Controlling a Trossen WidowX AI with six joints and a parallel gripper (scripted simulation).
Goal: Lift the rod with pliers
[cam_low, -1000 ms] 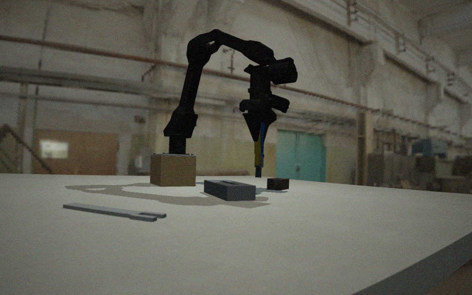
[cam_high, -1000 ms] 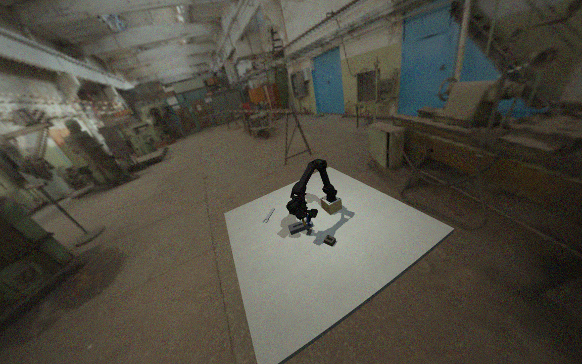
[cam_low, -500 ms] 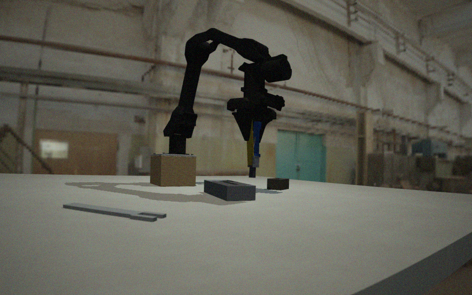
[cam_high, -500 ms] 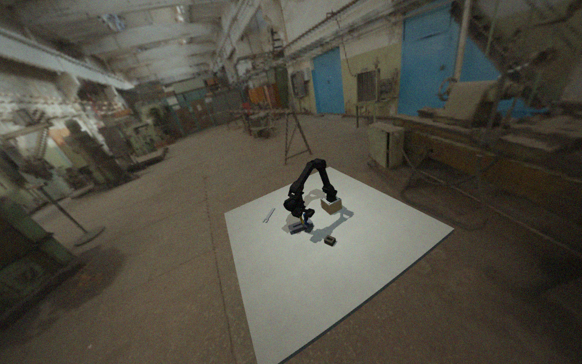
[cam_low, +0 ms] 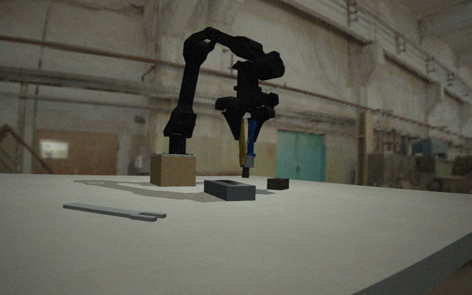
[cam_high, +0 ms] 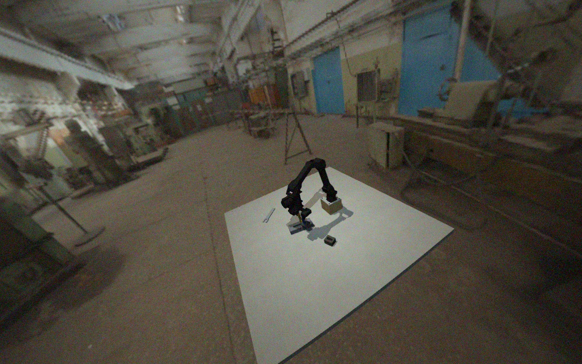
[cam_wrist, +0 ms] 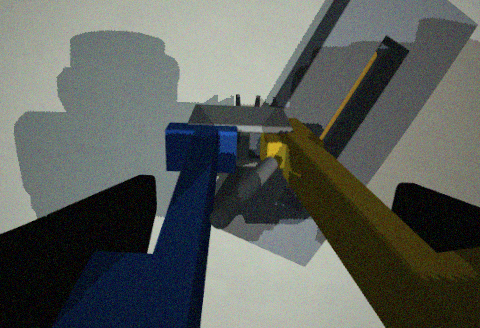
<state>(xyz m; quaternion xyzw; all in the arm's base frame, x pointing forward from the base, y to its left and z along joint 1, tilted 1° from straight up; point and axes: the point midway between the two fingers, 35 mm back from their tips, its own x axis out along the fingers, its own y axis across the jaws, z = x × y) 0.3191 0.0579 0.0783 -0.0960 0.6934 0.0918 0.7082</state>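
Pliers [cam_high: 303,220] [cam_low: 248,144] [cam_wrist: 252,153] hang jaws-down in the gripper [cam_high: 301,214] [cam_low: 246,139] [cam_wrist: 278,195], its fingers pinching the blue and yellow handles from both sides, presumably lightly enough that the lock has not clicked. That upright hold probably keeps the gripper's bulk above the channel block [cam_high: 296,227] [cam_low: 229,190] [cam_wrist: 345,68], the landmark here. The pliers' tips are above the counter [cam_high: 351,271] [cam_low: 252,238] [cam_wrist: 260,278], close to the block and outside its slot. An orange strip inside the slot, apparently the rod [cam_wrist: 350,93], lies along one wall, so the jaws likely need turning and centring before descent. Beyond the block stands the small dark holster [cam_high: 329,240] [cam_low: 277,183]; on the block's other side lies a flat grey fork-ended tool [cam_high: 269,215] [cam_low: 113,211], probably unneeded. No brand, label or writing is legible
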